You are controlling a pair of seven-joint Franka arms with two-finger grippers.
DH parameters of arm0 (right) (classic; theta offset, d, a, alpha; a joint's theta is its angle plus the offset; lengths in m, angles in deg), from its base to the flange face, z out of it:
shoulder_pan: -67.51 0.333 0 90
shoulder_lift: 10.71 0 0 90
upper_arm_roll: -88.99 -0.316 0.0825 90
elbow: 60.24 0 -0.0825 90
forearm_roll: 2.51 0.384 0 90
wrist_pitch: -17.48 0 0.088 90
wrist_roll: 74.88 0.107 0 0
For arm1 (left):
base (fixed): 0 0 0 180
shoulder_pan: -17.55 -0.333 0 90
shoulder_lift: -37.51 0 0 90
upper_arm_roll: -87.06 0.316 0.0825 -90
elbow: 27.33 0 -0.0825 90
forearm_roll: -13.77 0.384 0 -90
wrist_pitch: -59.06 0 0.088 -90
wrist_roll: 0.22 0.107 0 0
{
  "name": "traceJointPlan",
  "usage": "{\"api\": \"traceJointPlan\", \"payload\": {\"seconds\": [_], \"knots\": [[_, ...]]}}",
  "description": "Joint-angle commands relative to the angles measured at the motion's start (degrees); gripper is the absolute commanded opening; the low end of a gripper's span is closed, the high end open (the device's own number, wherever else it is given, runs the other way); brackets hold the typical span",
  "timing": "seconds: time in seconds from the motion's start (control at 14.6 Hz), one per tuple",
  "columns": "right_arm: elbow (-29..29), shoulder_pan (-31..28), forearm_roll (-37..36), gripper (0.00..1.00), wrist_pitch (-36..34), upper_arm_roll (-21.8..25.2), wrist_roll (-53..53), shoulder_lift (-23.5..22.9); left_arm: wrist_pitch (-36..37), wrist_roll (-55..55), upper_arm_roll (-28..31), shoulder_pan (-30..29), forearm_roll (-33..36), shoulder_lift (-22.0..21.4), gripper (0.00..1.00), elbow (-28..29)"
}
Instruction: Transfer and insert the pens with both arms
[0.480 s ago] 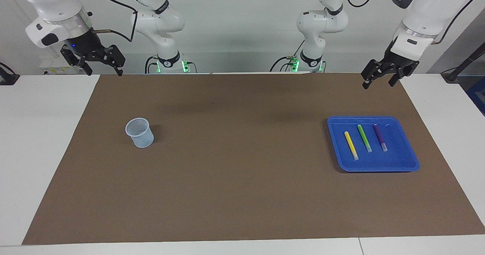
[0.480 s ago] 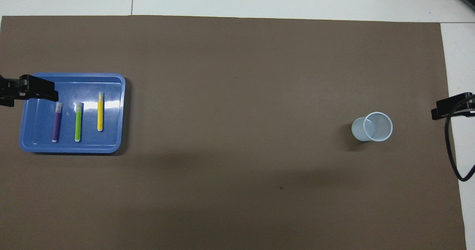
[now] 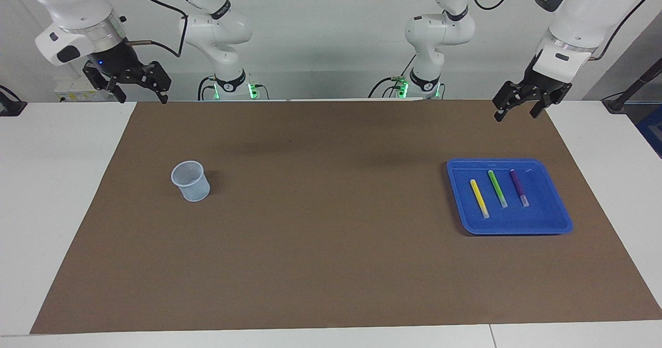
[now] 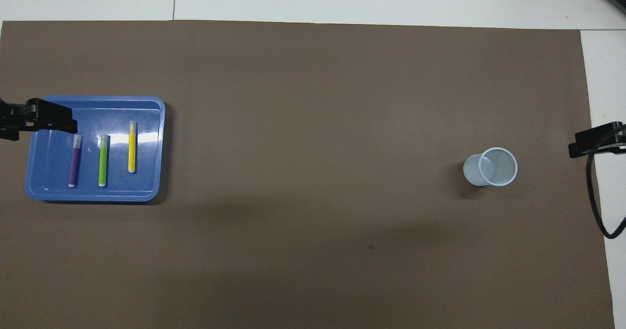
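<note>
since half a second ago nothing on the desk [image 3: 77, 182] has shifted; the left hand [image 3: 518, 109] has stayed still. it hangs wide and empty over the mat's edge, short of the blue tray [image 3: 561, 218]. the yellow pen [image 3: 479, 198], green pen [image 3: 497, 188] and purple pen [image 3: 518, 187] lie parallel in the tray, apart but close. the right hand [image 3: 139, 93] waits wide, empty, well apart from the cup [image 3: 191, 181].

risk: fingers straddling one pen may nudge its neighbour; the light cup may tip. open mat between tray and cup gives ample room.
</note>
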Motion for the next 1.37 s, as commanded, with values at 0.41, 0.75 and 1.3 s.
{"api": "traceJointPlan", "payload": {"seconds": [0.41,0.75,1.3], "knots": [[-0.12,-0.60,1.07,1.00,-0.45,-0.22,-1.12,0.30,1.04,0.30,-0.01,-0.02,-0.02,0.34,1.00,-1.30],[0.93,-0.42,1.07,1.00,-0.63,-0.22,-1.03,0.73,1.13,0.56,0.16,-0.72,-0.02,-0.54,1.00,0.45],[2.60,-0.16,1.07,1.00,-0.63,-0.49,-1.47,1.96,-1.50,3.63,0.69,-3.00,-0.63,-2.73,1.00,5.89]]}}
